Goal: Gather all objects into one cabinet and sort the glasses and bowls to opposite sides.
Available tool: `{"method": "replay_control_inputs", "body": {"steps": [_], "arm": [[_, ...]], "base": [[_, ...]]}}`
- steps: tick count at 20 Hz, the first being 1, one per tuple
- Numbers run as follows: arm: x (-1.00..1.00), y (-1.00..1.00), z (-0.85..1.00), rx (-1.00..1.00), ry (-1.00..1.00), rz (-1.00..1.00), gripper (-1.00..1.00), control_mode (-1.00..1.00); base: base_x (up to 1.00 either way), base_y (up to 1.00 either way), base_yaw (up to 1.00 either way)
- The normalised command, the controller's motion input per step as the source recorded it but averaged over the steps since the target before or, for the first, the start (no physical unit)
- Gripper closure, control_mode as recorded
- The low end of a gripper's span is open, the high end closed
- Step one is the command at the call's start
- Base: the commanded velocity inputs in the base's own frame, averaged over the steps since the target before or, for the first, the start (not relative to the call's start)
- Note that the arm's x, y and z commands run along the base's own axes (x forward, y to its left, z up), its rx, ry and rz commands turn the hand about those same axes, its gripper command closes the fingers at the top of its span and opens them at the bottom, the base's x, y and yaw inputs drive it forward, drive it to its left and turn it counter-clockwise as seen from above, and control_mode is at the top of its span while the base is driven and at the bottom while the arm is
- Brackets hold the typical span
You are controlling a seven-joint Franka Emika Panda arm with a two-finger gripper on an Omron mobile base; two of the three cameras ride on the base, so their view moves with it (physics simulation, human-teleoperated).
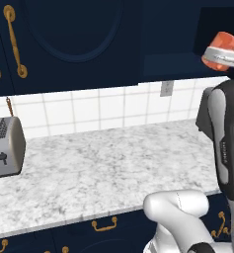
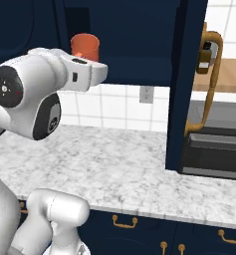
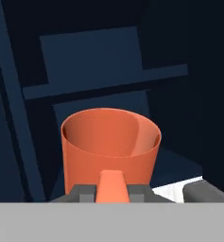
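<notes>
— Where's the orange-coral cup (image 3: pixel 111 149)?

— Up at the open navy wall cabinet (image 2: pixel 134 45), tilted, held at its lower shelf opening, above the marble counter (image 1: pixel 113 168).

— And the gripper (image 3: pixel 112 188)?

— Its jaws pinch the cup's handle.

— Anything else around?

— A toaster (image 1: pixel 5 147) far left on the counter, and a black appliance and the open door's brass handle (image 2: pixel 211 79) to the right.

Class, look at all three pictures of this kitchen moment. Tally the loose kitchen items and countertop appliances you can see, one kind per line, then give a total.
Orange-coral cup, held at the open cabinet: 1
Toaster on the marble counter: 1
Black appliance on the counter at right: 1
Total: at least 3
</notes>
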Motion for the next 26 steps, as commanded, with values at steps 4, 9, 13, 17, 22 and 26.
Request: {"method": "replay_control_inputs", "body": {"steps": [4,9,13,17,22,26], "arm": [[-1.0,0.02,-0.02,-0.28,0.01,0.52,1.0,-1.0],[-1.0,0.69,-0.11,-0.26,0.06,0.23,1.0,-1.0],[-1.0,1.0,0.0,-0.3,0.18,0.0,1.0,-1.0],[-0.39,0.25,-0.42,-0.32,0.15,0.02,1.0,-1.0],[0.0,-0.01,-0.03,0.0,0.02,0.01,1.0,-1.0],[-0.01,-0.13,-0.29,0.1,0.0,0.0,1.0,-1.0]], "base": [[0.0,0.0,0.0],[0.0,0.0,0.0],[0.0,0.0,0.0],[0.0,0.0,0.0],[0.0,0.0,0.0],[0.0,0.0,0.0]]}}
